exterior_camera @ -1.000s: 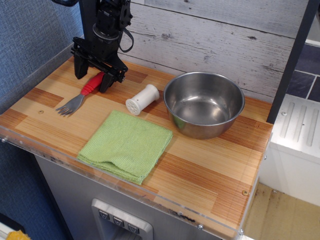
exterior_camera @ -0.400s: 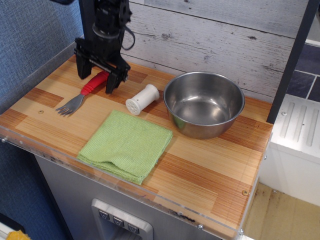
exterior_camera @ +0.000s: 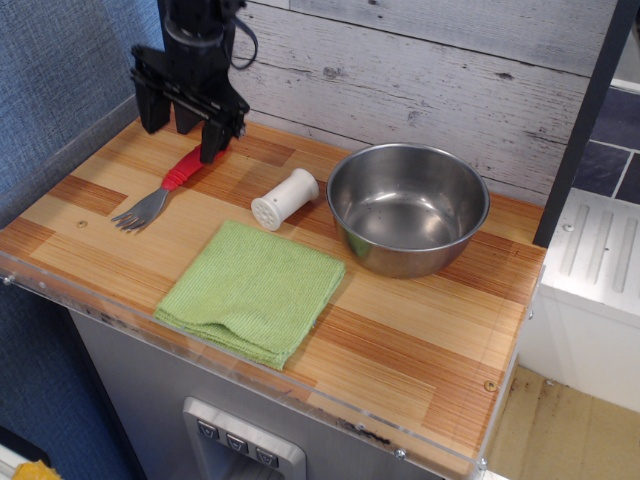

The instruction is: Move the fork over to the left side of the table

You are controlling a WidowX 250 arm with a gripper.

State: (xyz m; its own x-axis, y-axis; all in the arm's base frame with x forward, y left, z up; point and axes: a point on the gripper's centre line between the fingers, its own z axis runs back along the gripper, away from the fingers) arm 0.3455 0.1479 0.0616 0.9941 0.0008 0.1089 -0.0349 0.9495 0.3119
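The fork (exterior_camera: 165, 188) lies flat on the left part of the wooden table (exterior_camera: 420, 330), its silver tines pointing to the front left and its red ribbed handle pointing back right. My black gripper (exterior_camera: 180, 138) hangs open above the handle's far end, raised clear of it, one finger on each side. It holds nothing.
A white shaker (exterior_camera: 284, 199) lies on its side right of the fork. A steel bowl (exterior_camera: 407, 208) stands at the back right. A folded green cloth (exterior_camera: 254, 290) lies at the front middle. A clear acrylic rim (exterior_camera: 250, 368) edges the table; a plank wall stands behind.
My gripper has let go of the fork's handle and risen up and a little to the back left. The fork stays where it lay.
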